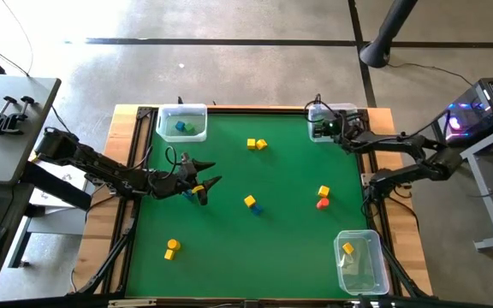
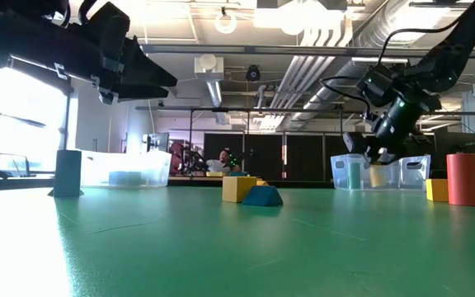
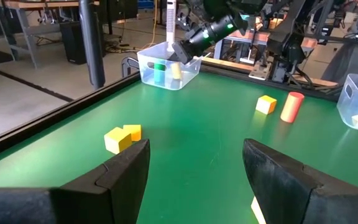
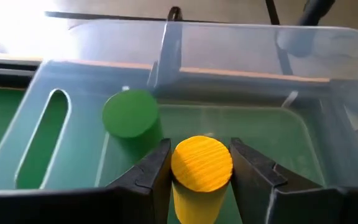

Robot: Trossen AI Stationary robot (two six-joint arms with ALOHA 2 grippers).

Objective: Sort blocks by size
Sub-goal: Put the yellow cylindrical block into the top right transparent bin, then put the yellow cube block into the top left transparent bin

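My right gripper (image 4: pixel 201 180) is over the clear far-right bin (image 1: pixel 336 113), shut on a yellow cylinder block (image 4: pixel 201 163). A green cylinder block (image 4: pixel 129 113) stands upright in that bin. My left gripper (image 1: pixel 202 182) hovers open above the mat's left middle, high over the table in the low view, with a blue block (image 1: pixel 202 198) lying on the mat under it. Other blocks lie loose on the green mat: a yellow pair (image 1: pixel 257 144), a yellow one beside a blue one (image 1: pixel 251 203), a yellow one by a red cylinder (image 3: pixel 291 106), and another yellow pair (image 1: pixel 172 248). My right gripper pinches the yellow cylinder near its top end (image 4: pixel 178 167), one finger on each side of its round wall. The fingers slant down from the table's right side. The cylinder stands upright in the hold, top face up, at the bin's near wall; its lower end is hidden.
A clear bin (image 1: pixel 182 122) at the far left holds a green and a blue block. Another clear bin (image 1: pixel 359 261) at the near right holds a yellow block. A wooden frame borders the mat. The mat's near middle is bare.
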